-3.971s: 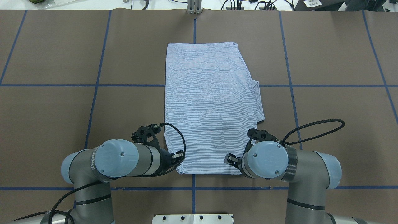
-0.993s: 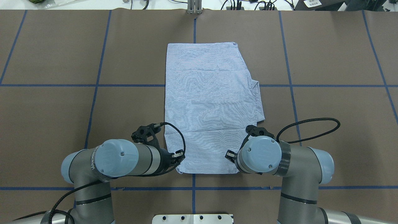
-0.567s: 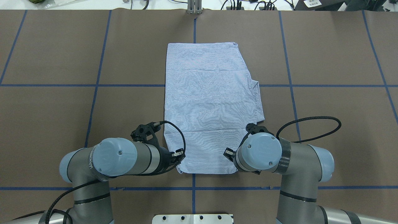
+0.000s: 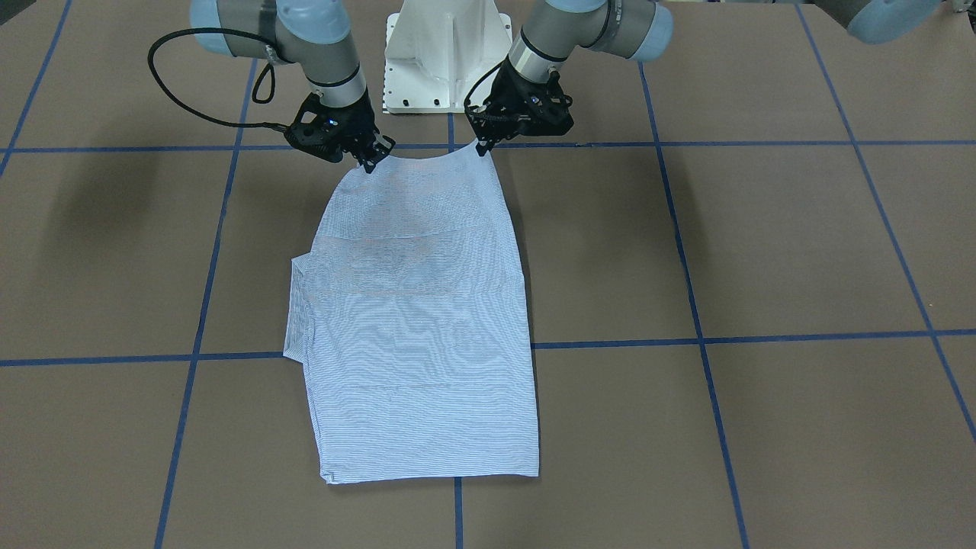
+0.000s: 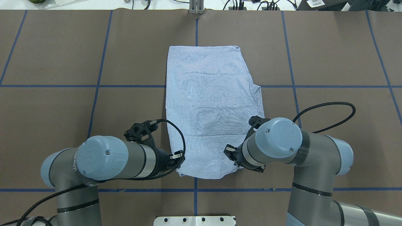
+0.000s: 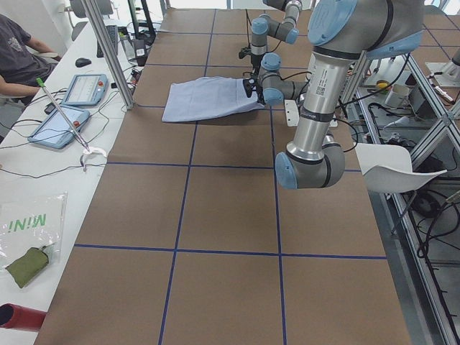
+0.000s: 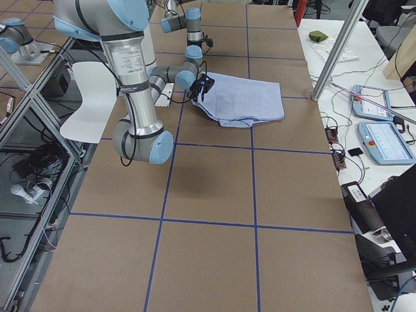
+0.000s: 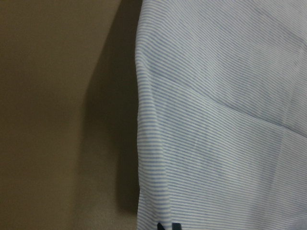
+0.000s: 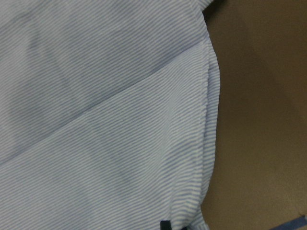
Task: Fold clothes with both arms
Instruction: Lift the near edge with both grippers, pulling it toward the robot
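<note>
Light blue striped shirt (image 5: 213, 103) sits folded into a long strip, centre of the brown counter (image 5: 329, 62). Hem nearest the robot is off the surface: left fingers (image 4: 483, 145) pinch one corner, right fingers (image 4: 371, 162) the other, cloth sagging between. Far end lies flat.

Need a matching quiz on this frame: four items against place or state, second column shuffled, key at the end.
Column 1
1. light blue striped shirt
2. left black two-finger gripper
3. right black two-finger gripper
4. white base pedestal

Column 2
A. grips a shirt corner, on the front-facing view's left
B. grips a shirt corner, on the front-facing view's right
C. top centre of the front-facing view
D. folded narrow, far end flat on the brown table

Pairs: 1-D, 2-B, 3-A, 4-C
</note>
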Available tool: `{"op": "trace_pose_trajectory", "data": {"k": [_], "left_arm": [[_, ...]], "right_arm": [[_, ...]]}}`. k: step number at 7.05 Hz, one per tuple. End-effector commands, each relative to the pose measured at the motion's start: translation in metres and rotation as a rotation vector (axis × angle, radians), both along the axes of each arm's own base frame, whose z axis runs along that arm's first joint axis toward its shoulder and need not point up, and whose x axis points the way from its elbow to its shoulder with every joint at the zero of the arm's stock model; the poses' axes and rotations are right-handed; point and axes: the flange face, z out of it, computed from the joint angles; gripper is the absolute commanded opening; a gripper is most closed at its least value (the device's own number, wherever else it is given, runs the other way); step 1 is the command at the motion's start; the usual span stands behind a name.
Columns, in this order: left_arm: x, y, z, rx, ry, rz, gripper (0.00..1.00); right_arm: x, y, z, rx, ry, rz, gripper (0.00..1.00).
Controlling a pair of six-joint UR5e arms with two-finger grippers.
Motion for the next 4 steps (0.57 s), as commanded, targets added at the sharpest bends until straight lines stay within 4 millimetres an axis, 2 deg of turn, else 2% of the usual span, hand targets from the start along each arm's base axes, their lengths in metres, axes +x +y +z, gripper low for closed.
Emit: {"op": "trace_pose_trajectory", "data": {"k": [1,3,4], "left_arm": [[-0.022,0.008,-0.016,-0.007,-0.014,0.007,0.0],[-0.035,0.012,-0.014,-0.009,-0.027,0.007,0.0],[-0.053,0.019,-0.025,-0.008,-0.03,0.018,0.0]], "right_arm": [[0.032,0.002,-0.025,-0.029,-0.08,-0.041,0.0],[0.048,0.011,-0.036,-0.042,-0.119,-0.073,0.0],[0.057,0.016,-0.038,-0.054,-0.132,-0.094,0.0]]}}
